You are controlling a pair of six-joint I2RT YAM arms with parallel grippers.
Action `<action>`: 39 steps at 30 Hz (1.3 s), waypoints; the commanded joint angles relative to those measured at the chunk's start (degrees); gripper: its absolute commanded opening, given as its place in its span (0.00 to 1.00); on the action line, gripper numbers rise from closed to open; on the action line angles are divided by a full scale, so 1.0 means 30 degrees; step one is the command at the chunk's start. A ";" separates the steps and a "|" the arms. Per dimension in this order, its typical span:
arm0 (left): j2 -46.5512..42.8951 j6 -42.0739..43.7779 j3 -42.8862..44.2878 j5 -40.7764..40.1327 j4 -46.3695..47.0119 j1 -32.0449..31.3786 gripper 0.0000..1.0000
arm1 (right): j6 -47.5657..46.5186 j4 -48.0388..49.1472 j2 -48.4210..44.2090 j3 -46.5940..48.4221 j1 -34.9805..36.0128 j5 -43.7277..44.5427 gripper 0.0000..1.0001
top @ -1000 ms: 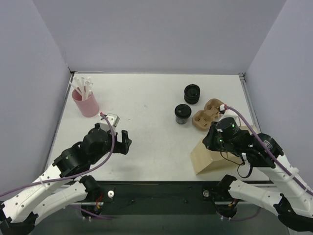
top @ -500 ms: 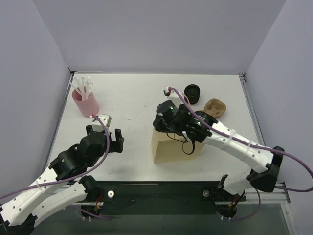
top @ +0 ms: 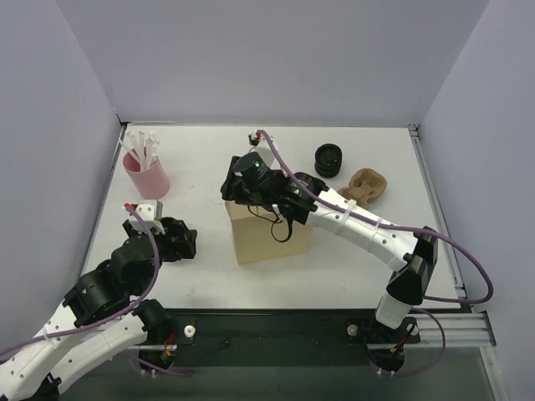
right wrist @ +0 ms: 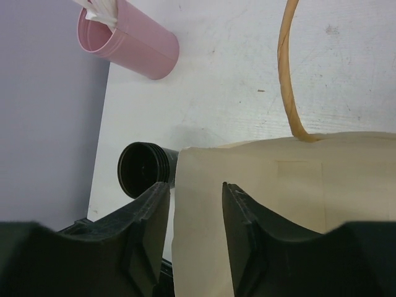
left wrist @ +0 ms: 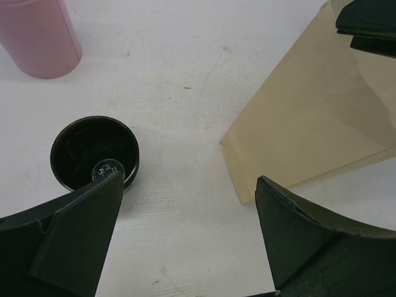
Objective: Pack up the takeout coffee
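Note:
The brown paper bag (top: 272, 234) stands mid-table; it also shows in the left wrist view (left wrist: 309, 124) and the right wrist view (right wrist: 278, 216). My right gripper (top: 242, 185) (right wrist: 195, 204) is at its top left corner, jaws narrow, opening to let go of the bag's edge. A small black tapered cup with a ribbed black lid, the takeout coffee (left wrist: 94, 151) (right wrist: 141, 168), stands upright just left of the bag. My left gripper (top: 180, 241) (left wrist: 189, 210) is open and empty above the table between cup and bag. The cup is hidden in the top view.
A pink cup (top: 147, 175) of white sticks stands at the back left. A short stack of black ribbed rings (top: 328, 159) and a brown pulp cup carrier (top: 368, 184) sit at the back right. Walls close in the left, back and right.
My right arm has swung the bag from the front right to mid-table. My left arm has drawn back to the left, still open.

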 commanded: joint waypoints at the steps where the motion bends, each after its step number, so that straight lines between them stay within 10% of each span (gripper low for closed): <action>1: 0.0583 0.0006 0.0450 0.0093 0.0037 -0.0076 0.97 | -0.0535 0.0447 -0.1185 -0.0143 -0.0405 -0.0349 0.48; 14: 0.1841 -0.0314 0.0769 0.1119 -0.0307 -0.0134 0.97 | -0.5838 -0.2101 -0.5285 0.2496 -0.2154 -0.3073 0.64; 29: 0.8957 -0.5118 1.1167 0.2966 -0.3647 -0.0046 0.89 | -0.7928 -0.4439 -0.7866 -0.3074 -1.0743 -0.0731 0.65; 39: 1.3853 -0.7993 1.4250 0.3756 -0.6202 0.0653 0.81 | -0.7367 -0.6319 -0.8015 -0.4159 -1.2798 -0.7733 0.62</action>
